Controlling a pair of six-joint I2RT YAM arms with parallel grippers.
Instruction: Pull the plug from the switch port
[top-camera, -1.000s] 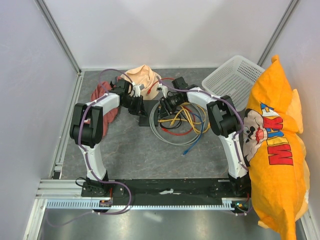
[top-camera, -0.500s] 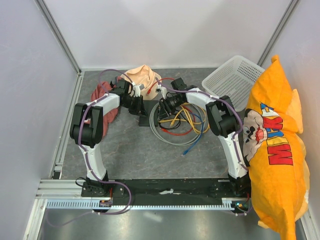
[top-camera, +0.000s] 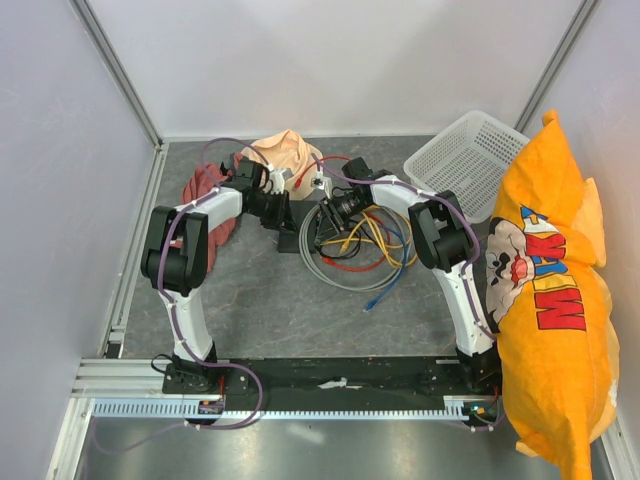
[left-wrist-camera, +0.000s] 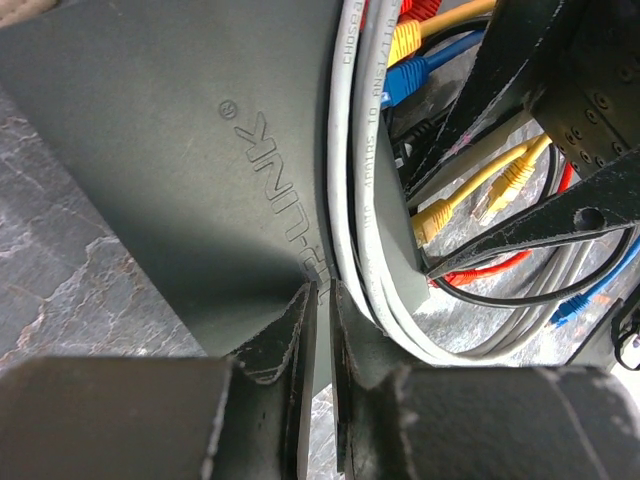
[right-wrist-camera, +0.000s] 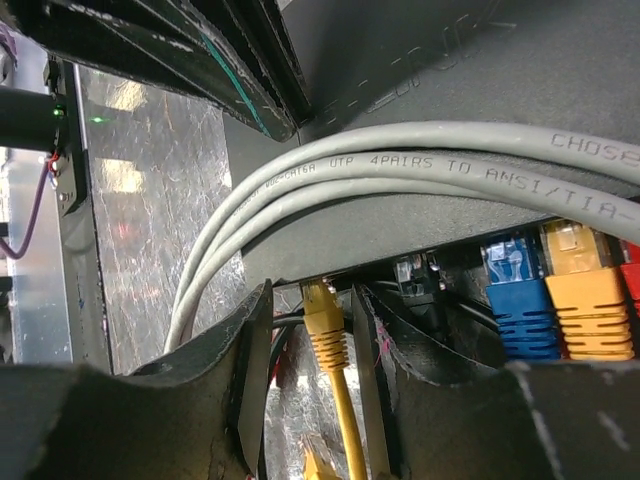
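The switch (left-wrist-camera: 180, 170) is a flat matte black box lying under grey cables (left-wrist-camera: 355, 180), seen small between the two grippers from above (top-camera: 297, 232). My left gripper (left-wrist-camera: 322, 310) is shut to a thin slit, with its tips resting on the switch's near corner and nothing in the slit. A yellow plug (right-wrist-camera: 325, 330) sits in a port on the switch's front edge (right-wrist-camera: 480, 80). My right gripper (right-wrist-camera: 310, 296) stands open with one finger on each side of that plug and a gap on both sides. Blue (right-wrist-camera: 518, 290) and orange-yellow (right-wrist-camera: 585, 300) plugs fill ports further right.
A tangle of coloured cables (top-camera: 362, 245) lies right of the switch. A peach hat (top-camera: 285, 152) and a red cloth (top-camera: 200, 185) lie behind the left gripper (top-camera: 283, 212). A white basket (top-camera: 465, 160) stands back right, beside a big orange pillow (top-camera: 550, 290).
Both grippers and the switch have hardly moved. The right fingers have narrowed slightly round the yellow plug.
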